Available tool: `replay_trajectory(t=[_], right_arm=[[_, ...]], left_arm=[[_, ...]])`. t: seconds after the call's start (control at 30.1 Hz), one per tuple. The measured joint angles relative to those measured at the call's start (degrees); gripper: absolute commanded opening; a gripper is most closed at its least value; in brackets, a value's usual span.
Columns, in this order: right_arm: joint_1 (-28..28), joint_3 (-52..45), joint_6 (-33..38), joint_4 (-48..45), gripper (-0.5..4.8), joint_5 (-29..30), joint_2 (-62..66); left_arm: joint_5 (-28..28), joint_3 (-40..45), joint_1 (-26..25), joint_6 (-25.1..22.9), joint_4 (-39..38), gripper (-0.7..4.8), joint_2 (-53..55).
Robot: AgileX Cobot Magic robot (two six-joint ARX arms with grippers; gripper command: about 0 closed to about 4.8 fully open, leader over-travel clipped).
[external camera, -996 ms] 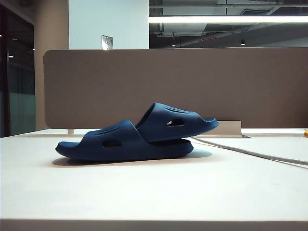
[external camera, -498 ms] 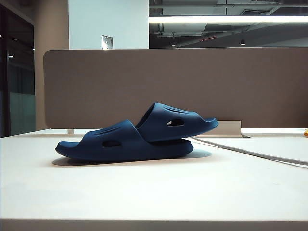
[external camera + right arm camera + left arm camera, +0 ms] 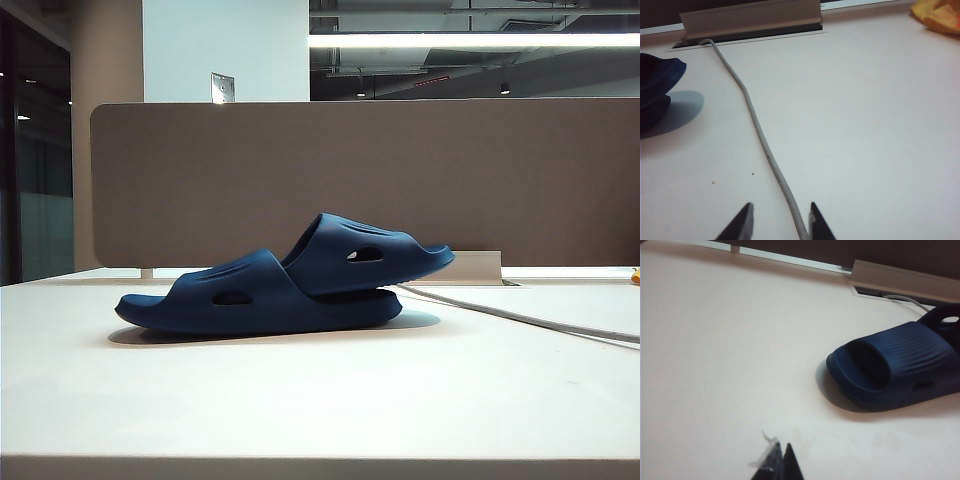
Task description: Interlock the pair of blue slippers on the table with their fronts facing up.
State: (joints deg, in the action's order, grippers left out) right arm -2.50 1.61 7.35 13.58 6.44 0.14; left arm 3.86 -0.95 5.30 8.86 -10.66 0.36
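Left tool (image 3: 778, 460) clenched, empty; right tool (image 3: 780, 222) parted, straddling cable (image 3: 755, 120); slippers (image 3: 280, 285) interlocked on table (image 3: 320, 400).

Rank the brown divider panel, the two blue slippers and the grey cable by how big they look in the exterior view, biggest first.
1. Brown divider panel, by far the largest.
2. Lower slipper and upper slipper: they look alike, and they overlap, so no ranking between them.
3. Grey cable: long but very thin, covering the least area.

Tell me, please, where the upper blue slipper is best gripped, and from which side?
Probably its free end, from the right: it overhangs the lower slipper, leaving room below. The right gripper, open over the grey cable, is nearer than the shut left gripper.
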Motion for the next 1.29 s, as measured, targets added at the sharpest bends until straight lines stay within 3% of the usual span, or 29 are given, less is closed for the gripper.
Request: replay_trajectory(t=[0.8, 1.03, 1.29], right_arm=[[-0.04, -0.02, -2.38, 0.00, 1.44, -1.38, 0.00], [-0.02, -0.04, -7.69, 0.00, 1.44, -1.53, 0.00], [0.00, -0.04, -8.94, 0.00, 1.44, -1.49, 0.00]], left_arm=[[-0.02, 0.11, 0.00, -1.68, 0.33, -0.05, 0.00], [0.00, 0.11, 0.00, -9.20, 0.33, -0.05, 0.00], [0.00, 0.11, 0.00, -10.56, 0.37, -0.05, 0.00]])
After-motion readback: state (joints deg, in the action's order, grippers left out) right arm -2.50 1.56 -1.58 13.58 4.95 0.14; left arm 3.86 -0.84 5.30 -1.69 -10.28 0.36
